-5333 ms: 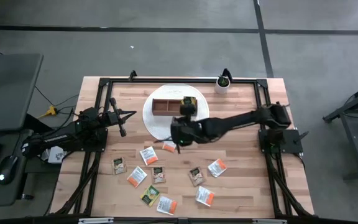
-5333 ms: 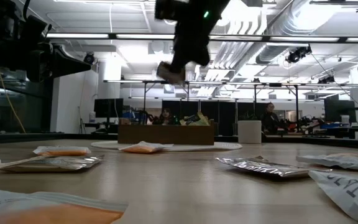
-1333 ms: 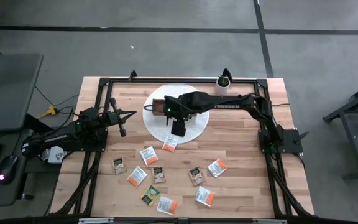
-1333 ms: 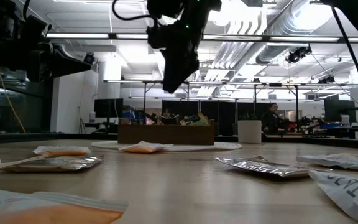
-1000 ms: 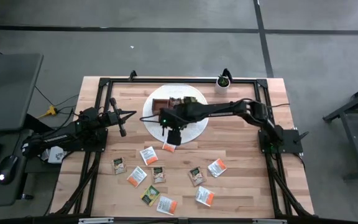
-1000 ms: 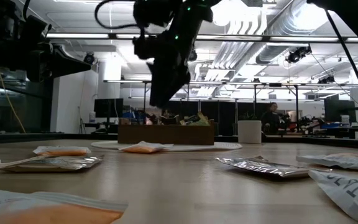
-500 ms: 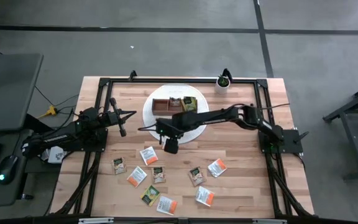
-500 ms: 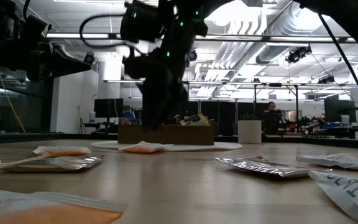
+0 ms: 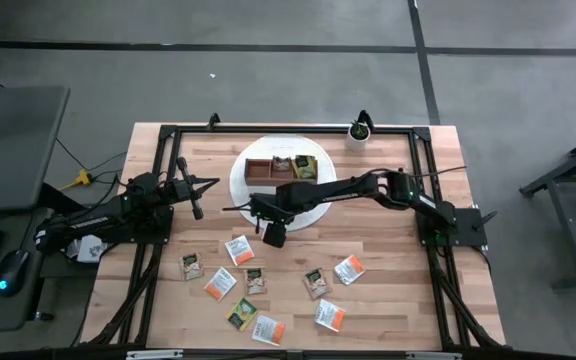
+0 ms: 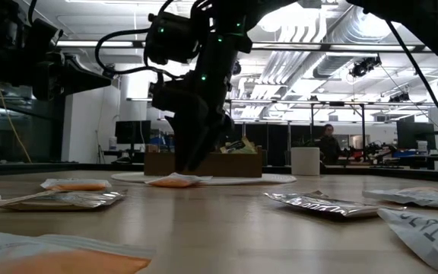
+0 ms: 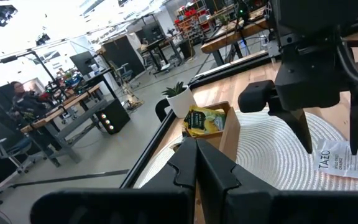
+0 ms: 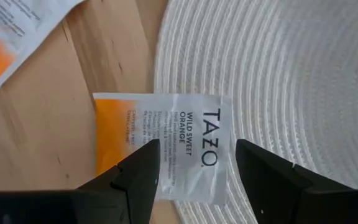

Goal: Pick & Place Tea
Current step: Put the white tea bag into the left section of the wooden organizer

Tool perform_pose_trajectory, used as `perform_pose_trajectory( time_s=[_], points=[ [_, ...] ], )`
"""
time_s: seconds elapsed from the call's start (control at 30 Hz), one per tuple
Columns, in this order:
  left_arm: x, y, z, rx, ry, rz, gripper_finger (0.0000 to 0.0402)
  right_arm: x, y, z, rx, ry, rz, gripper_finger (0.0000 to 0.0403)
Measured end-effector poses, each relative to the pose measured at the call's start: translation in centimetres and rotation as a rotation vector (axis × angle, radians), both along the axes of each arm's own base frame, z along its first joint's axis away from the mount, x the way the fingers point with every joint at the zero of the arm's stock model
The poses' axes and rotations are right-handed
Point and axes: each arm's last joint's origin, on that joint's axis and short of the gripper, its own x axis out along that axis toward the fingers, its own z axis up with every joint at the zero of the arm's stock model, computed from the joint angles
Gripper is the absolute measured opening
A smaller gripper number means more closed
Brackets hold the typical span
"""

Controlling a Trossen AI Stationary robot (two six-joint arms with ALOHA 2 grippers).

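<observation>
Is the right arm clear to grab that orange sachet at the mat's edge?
Probably yes. The right gripper hangs just above the sachet, jaws open astride it, with nothing lying between them.

Open-plan lab or workshop: exposed ceiling ducts, strip lights, rows of benches with monitors, concrete floor, seated person.
</observation>
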Motion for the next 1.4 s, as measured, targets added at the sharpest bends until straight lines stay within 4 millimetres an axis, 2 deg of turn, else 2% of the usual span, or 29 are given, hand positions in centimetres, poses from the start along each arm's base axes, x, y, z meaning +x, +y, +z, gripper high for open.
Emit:
perform_pose_trajectory(
  time_s=[0.2, 0.47, 0.6, 0.87, 0.93, 1.1, 1.2, 1.4],
  points=[
    [0.0, 0.0, 0.0, 0.0, 0.0, 0.0, 0.0001, 0.2, 0.1, -1.3, 0.034, 0.023, 0.01, 0.0206],
    [0.0, 0.0, 0.0, 0.0, 0.0, 0.0, 0.0001, 0.2, 0.0, -1.6, 0.034, 0.033, 0.0, 0.0193],
    [0.0, 0.0, 0.0, 0.0, 0.0, 0.0, 0.0001, 0.2, -0.3, -1.6, 0.031, 0.034, -0.007, 0.0153],
    [0.0, 0.0, 0.0, 0.0, 0.0, 0.0, 0.0001, 0.2, -0.3, -1.6, 0.035, 0.035, 0.003, 0.0029],
    [0.0, 0.0, 0.0, 0.0, 0.0, 0.0, 0.0001, 0.2, -0.3, -1.6, 0.04, 0.035, 0.006, 0.0009],
    [0.0, 0.0, 0.0, 0.0, 0.0, 0.0, 0.0001, 0.2, -0.3, -1.5, 0.048, 0.03, -0.018, 0.0019],
    [0.0, 0.0, 0.0, 0.0, 0.0, 0.0, 0.0001, 0.1, -0.4, -1.1, 0.036, 0.023, -0.022, 0.0008],
    [0.0, 0.0, 0.0, 0.0, 0.0, 0.0, 0.0001, -0.2, -0.5, 1.3, -0.021, -0.027, -0.039, 0.0005]
  ],
)
